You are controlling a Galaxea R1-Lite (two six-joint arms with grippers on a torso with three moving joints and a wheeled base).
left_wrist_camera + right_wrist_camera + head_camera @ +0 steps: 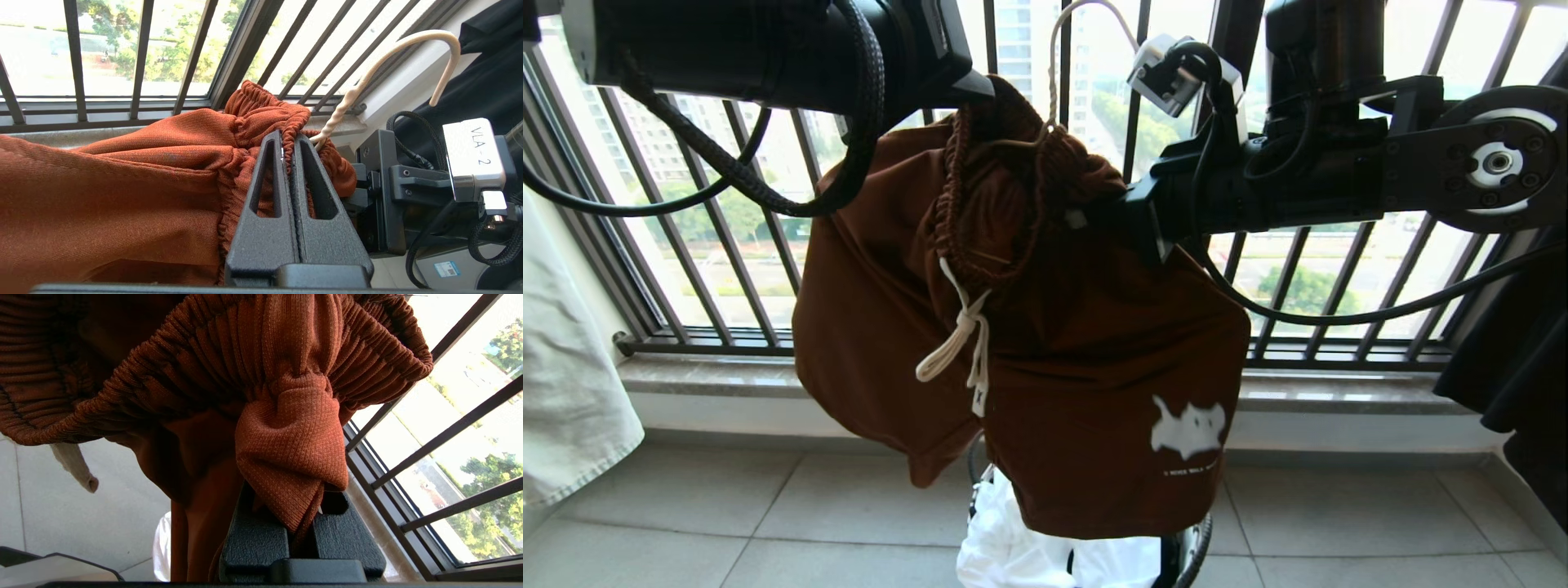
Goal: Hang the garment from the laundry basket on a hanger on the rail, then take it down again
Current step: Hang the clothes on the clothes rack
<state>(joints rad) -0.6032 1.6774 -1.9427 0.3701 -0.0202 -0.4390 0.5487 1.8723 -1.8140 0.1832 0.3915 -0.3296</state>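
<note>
While both arms reach in high from each side, the left gripper point(288, 143) pinches the ribbed waistband of the brown shorts point(1029, 343), its two fingers pressed tight together on the cloth. The right gripper point(302, 522) is squeezed shut on another bunch of the waistband. The shorts hang between them in the air, right over the laundry basket point(1188, 551) on the floor. The cream hanger point(392, 61) pokes its hook up from the waistband. Behind is a black railing point(768, 188) with trees outside. The floor point(768, 523) has pale tiles.
</note>
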